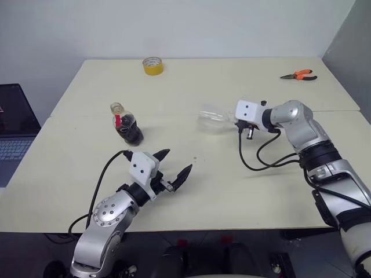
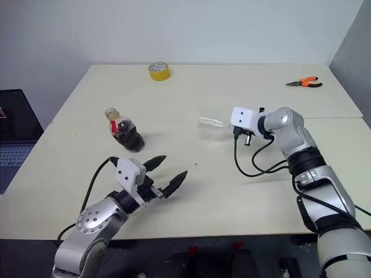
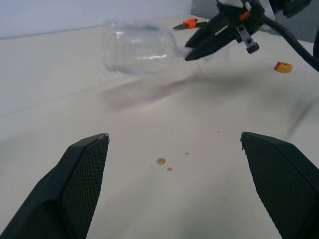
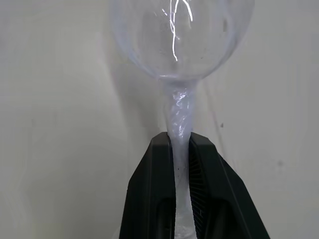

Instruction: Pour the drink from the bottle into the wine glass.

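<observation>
Clear stemmed wine glass [image 4: 179, 40], tipped sideways

A round roll of yellow tape [image 1: 152, 65] is lying flat near the far edge of the pale cream surface [image 1: 191, 191], orange-handled pliers [image 1: 298, 75] are resting toward its far right corner, and an open dark laptop [image 1: 14, 124] is sitting beyond its left edge.

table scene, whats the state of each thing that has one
wine glass: empty, lying sideways, stem gripped
bottle: uncapped, upright, part full of dark drink
right tool: shut on the wine glass stem
left tool: open, holding nothing
pliers: lying flat on the table
tape roll: lying flat
</observation>
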`<control>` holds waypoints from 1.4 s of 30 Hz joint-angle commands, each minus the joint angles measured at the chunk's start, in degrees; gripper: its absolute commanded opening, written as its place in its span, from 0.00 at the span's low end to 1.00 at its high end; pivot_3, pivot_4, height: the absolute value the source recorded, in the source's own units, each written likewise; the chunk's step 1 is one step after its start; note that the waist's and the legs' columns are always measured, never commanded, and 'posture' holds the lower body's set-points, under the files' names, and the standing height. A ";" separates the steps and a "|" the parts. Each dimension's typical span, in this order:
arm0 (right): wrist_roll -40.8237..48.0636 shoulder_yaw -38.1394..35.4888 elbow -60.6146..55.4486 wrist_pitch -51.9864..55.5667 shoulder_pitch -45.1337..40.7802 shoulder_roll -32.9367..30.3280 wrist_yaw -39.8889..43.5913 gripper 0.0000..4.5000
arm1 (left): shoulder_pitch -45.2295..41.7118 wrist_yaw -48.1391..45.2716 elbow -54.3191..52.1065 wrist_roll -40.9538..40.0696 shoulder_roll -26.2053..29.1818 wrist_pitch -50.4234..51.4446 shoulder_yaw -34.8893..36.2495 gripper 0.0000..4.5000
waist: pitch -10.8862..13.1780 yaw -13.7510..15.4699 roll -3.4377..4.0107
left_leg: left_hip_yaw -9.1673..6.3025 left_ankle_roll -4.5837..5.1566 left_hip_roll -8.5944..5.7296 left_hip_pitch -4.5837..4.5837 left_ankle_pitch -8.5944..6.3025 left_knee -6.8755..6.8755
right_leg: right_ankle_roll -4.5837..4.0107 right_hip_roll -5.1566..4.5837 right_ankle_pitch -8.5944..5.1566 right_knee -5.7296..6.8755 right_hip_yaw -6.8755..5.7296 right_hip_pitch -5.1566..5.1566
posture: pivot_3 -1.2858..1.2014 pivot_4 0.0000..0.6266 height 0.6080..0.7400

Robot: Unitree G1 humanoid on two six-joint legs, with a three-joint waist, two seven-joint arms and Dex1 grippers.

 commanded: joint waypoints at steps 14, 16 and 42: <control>13.87 -11.75 -17.99 12.70 13.68 24.65 -23.28 0.03 | -1.22 0.16 -0.38 0.20 0.22 -0.82 0.21 1.00 | 0.03 -0.13 0.07 | -0.05 -0.01 0.00 0.01 0.00 0.03 | -0.01 0.04 0.00 0.08 0.00 -0.04 | 0.52 0.24 1.00; 13.82 -11.62 -16.95 12.70 13.59 26.22 -25.17 0.03 | -1.28 0.04 -0.21 0.25 0.23 -0.81 0.05 1.00 | 0.04 -0.13 0.08 | -0.05 -0.01 0.00 0.01 0.00 0.03 | -0.01 0.04 0.00 0.11 0.00 -0.05 | 0.52 0.24 1.00; 12.92 -8.57 -14.64 11.24 23.77 21.87 -26.29 0.03 | -3.37 -2.22 3.08 0.86 2.22 -1.33 0.46 1.00 | -0.11 0.13 0.12 | -0.13 0.00 0.01 0.28 0.00 0.01 | -0.01 0.10 0.00 0.06 -0.02 -0.01 | 0.52 0.24 1.00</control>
